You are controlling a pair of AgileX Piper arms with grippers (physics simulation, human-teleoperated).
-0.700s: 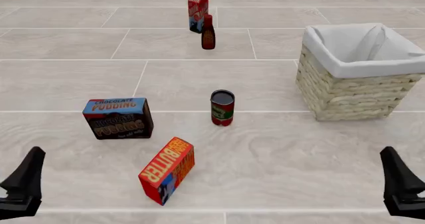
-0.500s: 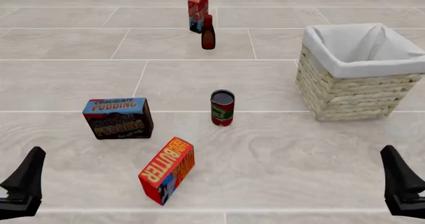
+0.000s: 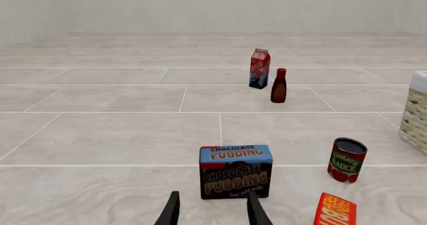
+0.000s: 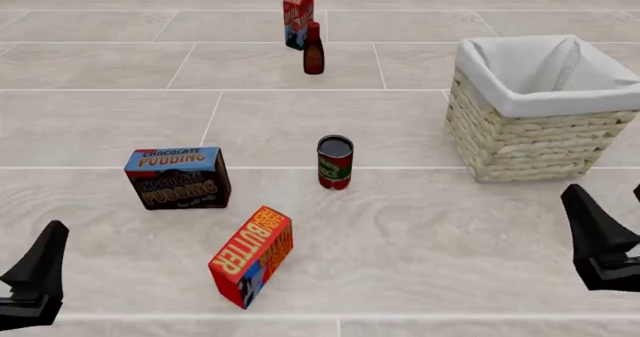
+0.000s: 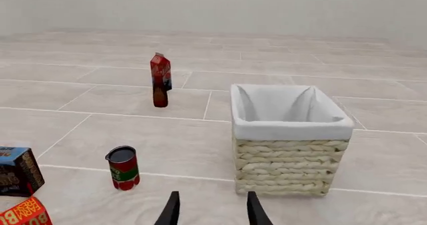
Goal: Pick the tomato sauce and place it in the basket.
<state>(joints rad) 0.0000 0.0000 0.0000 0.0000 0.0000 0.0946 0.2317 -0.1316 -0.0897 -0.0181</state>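
Tomato sauce (image 4: 335,162): small metal-topped can, upright on the tiles, well left of the basket (image 4: 540,138), untouched
Change: right gripper (image 5: 208,210) has lifted and edged forward; likely the reach beginning
Grippers: both spread, empty; left gripper (image 3: 210,210) has not moved
Basket: woven straw, white cloth lining

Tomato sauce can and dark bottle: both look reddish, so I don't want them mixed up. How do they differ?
The tomato sauce can is a squat cylinder with a flat dark top; the bottle is slim, dark brown, with a narrow neck and red cap. The can stands mid-floor alone; the bottle stands farther back beside a carton. Both stand upright.
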